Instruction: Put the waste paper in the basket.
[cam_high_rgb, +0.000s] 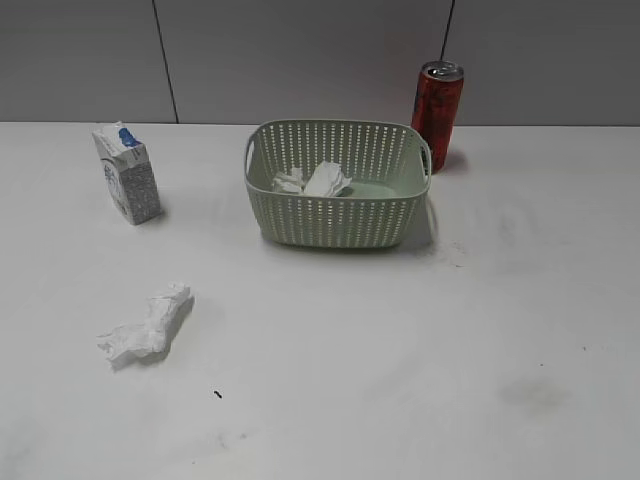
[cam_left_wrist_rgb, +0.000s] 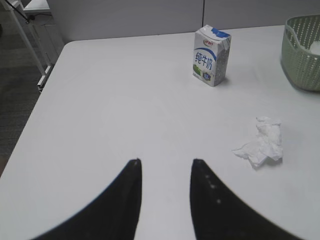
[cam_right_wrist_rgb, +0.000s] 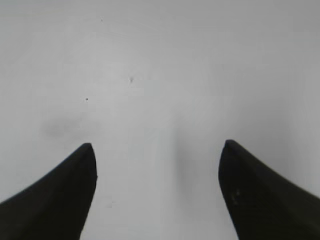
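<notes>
A crumpled white waste paper (cam_high_rgb: 148, 327) lies on the white table at the front left; it also shows in the left wrist view (cam_left_wrist_rgb: 262, 141). The pale green perforated basket (cam_high_rgb: 338, 212) stands at the middle back, with crumpled white paper (cam_high_rgb: 317, 181) inside it; its edge shows in the left wrist view (cam_left_wrist_rgb: 301, 50). My left gripper (cam_left_wrist_rgb: 165, 161) is open and empty over bare table, left of and nearer than the loose paper. My right gripper (cam_right_wrist_rgb: 157, 145) is open and empty over bare table. Neither gripper shows in the exterior view.
A small white and blue milk carton (cam_high_rgb: 127, 172) stands at the back left, also in the left wrist view (cam_left_wrist_rgb: 211, 56). A red drink can (cam_high_rgb: 437, 103) stands behind the basket's right end. The table's left edge (cam_left_wrist_rgb: 42, 95) shows in the left wrist view.
</notes>
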